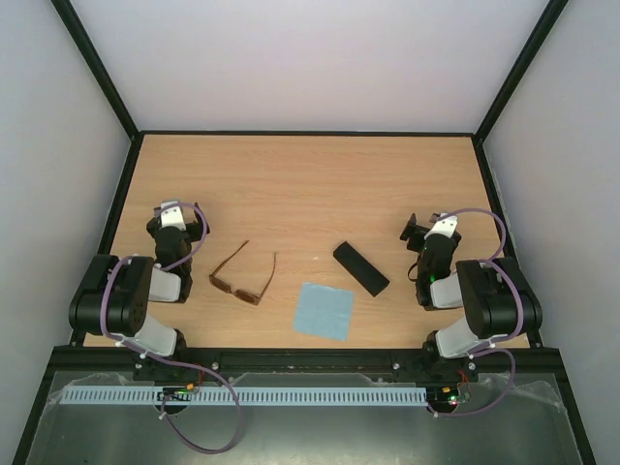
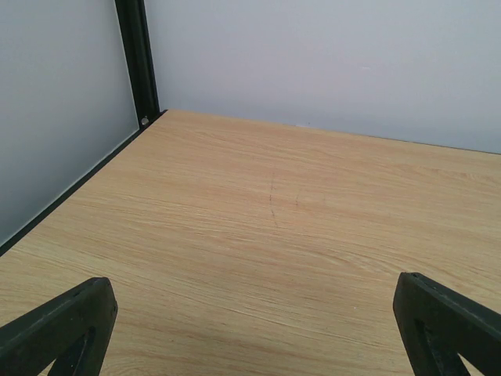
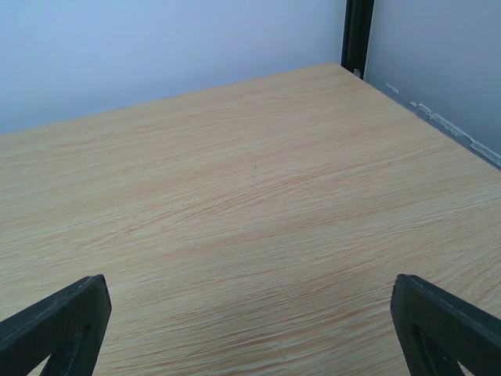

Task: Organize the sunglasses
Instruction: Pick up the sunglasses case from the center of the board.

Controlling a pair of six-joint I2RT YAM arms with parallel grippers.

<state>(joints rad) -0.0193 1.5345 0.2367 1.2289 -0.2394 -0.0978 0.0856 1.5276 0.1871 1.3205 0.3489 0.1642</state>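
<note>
Both arms sit tucked back at their own sides, so I read this as nothing started; left gripper [image 2: 250, 327] jaws spread wide, nothing between them; right gripper [image 3: 250, 327] likewise wide and empty; each wrist view shows only bare wood ahead.

The sunglasses [image 1: 244, 275] lie flat just right of the left arm, not touching it, temple arms unfolded and pointing away from me; I judge they need folding before they can go anywhere. The light blue cloth [image 1: 324, 310] lies near the front edge, between the sunglasses and the black case [image 1: 360, 268]; the case lies diagonally, nearer the right arm; all three are apart from one another.

The table [image 1: 320, 174] is light wood grain, matte; plain pale walls [image 1: 310, 58] on three sides; black frame posts [image 2: 137, 59] at the corners.
</note>
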